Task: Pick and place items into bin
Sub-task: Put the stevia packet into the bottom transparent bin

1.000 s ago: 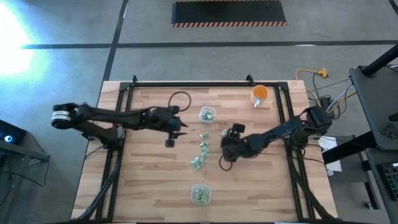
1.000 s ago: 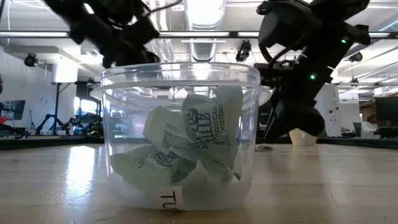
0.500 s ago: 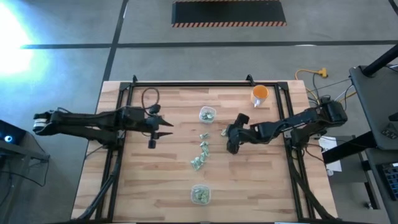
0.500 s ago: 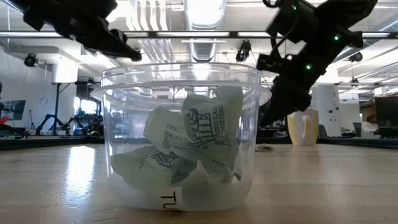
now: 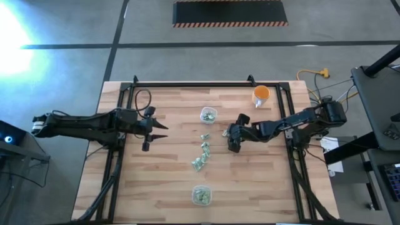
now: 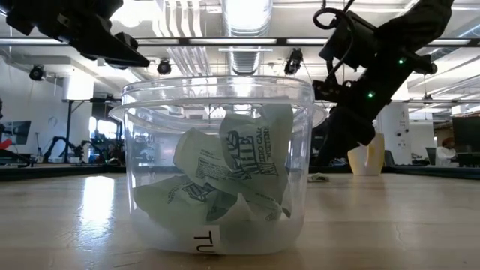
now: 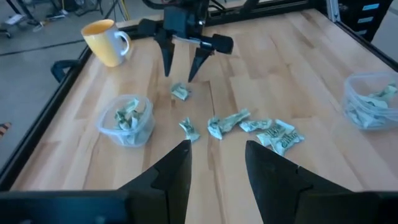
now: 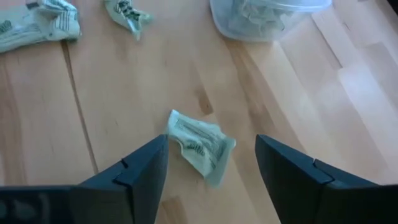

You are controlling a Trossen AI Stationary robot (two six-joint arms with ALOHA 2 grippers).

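Opened since a second ago, right gripper (image 8: pixel 208 165) straddles one crinkly item (image 8: pixel 200 146) lying free on the wooden surface (image 5: pixel 156 187). Left gripper (image 5: pixel 157 127), parted and empty, has retreated toward its edge. Clear bin (image 5: pixel 208 115) nearby.

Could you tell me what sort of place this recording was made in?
Probably a robotics lab or workshop. A wooden table on a bare concrete floor carries two robot arms; the low view looks past a clear bin into a large hall with ceiling strip lights and further equipment on stands.
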